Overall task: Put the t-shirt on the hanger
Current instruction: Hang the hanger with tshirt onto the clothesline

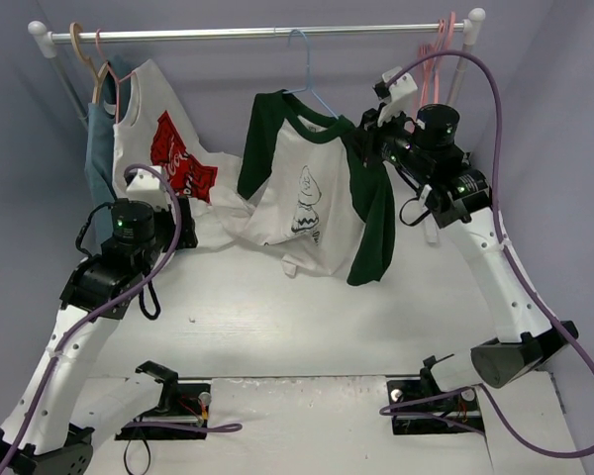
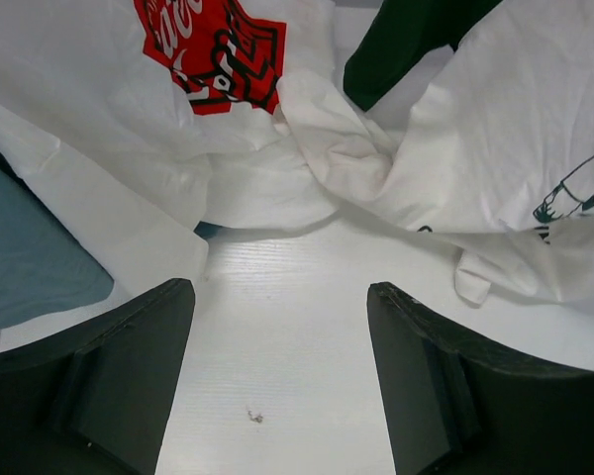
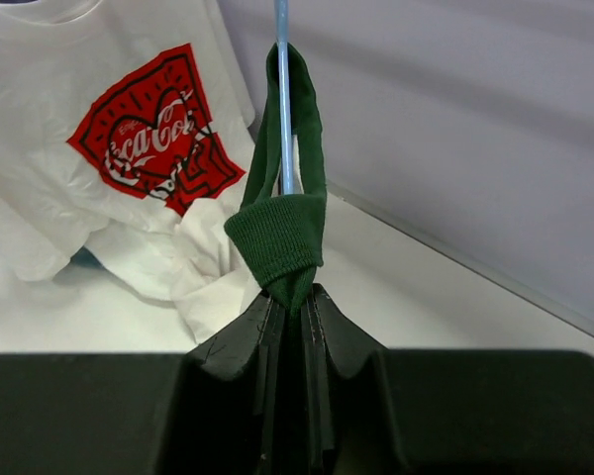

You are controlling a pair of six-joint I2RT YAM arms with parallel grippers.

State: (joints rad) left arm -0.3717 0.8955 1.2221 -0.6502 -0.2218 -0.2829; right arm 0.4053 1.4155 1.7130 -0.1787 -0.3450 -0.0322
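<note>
The t-shirt (image 1: 307, 198), white with dark green sleeves and collar and a black cartoon drawing, hangs from the light blue wire hanger (image 1: 317, 97), whose hook is over the rail. Its hem touches the table. My right gripper (image 1: 366, 127) is at the shirt's right shoulder. In the right wrist view it (image 3: 295, 297) is shut on the green ribbed collar (image 3: 277, 233), with the blue hanger wire (image 3: 283, 109) running up through the collar loop. My left gripper (image 2: 279, 290) is open and empty well above the table, short of the shirt's white body (image 2: 515, 129) and green sleeve (image 2: 406, 40).
A white shirt with a red graphic (image 1: 168, 148) and a blue-grey garment (image 1: 99, 139) hang at the rail's left and trail onto the table. The rail (image 1: 257, 33) also holds pink hangers (image 1: 441, 45) at the right. The white table (image 1: 277, 317) lies in front.
</note>
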